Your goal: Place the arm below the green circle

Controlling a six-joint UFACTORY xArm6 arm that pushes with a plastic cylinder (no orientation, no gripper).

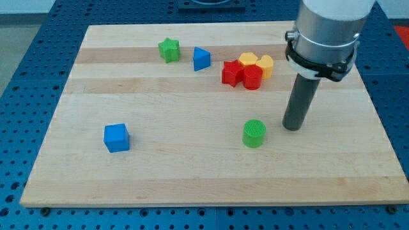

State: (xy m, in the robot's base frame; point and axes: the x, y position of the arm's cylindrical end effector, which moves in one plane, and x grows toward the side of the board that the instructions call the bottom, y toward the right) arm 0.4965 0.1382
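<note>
One tip (293,127) right of green circle (254,133)

Green ribbed circle (254,133), green star (169,49), blue cube (117,137), pale wood board (192,172).

You could read no text anywhere in this view: no lettering, label, brand, number or sign stood on the worktop (192,172), on any of the coloured blocks, or on the arm's grey housing (326,25).
</note>
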